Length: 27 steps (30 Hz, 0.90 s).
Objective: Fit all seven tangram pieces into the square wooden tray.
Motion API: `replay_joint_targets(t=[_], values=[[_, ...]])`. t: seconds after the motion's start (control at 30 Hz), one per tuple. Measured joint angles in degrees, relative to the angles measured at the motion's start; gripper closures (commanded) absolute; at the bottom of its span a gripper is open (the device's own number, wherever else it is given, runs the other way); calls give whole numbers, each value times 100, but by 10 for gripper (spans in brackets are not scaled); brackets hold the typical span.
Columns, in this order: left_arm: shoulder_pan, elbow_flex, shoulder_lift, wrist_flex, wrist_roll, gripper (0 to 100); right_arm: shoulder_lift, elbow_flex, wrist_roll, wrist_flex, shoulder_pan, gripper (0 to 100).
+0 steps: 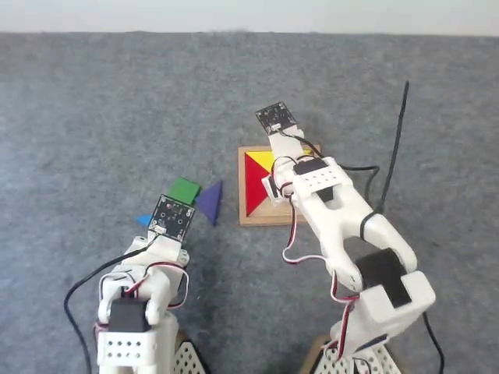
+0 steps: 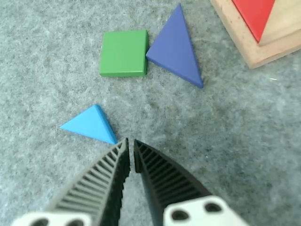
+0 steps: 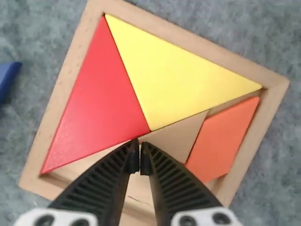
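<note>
The square wooden tray (image 1: 242, 187) lies right of centre under my right arm. It holds a red triangle (image 3: 99, 99), a yellow triangle (image 3: 174, 75) and an orange parallelogram (image 3: 221, 139), with bare wood floor beside them. My right gripper (image 3: 140, 147) hangs shut and empty over the tray, near the red triangle's inner corner. On the carpet left of the tray lie a green square (image 2: 124, 52), a dark blue triangle (image 2: 176, 47) touching it, and a small light blue triangle (image 2: 90, 125). My left gripper (image 2: 130, 143) is shut and empty, its tips just beside the light blue triangle.
Grey carpet (image 1: 117, 101) covers the table, open at the back and far left. A corner of the tray (image 2: 249, 47) shows in the left wrist view. A black cable (image 1: 396, 148) runs behind the right arm.
</note>
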Motion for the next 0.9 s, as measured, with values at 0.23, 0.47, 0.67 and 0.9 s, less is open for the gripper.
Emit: replay_joint_targets(t=[0.23,0.47,0.67,0.9], values=[[0,0,0,0,0,984,-853,651,0,-519,105,969],[0,0,0,0,0,984,-316,545,0,-677,475,969],[0,0,0,0,0,984,404,-167,0,-466,554,983],[0,0,0,0,0,984,202,-114,0,255,202,989]])
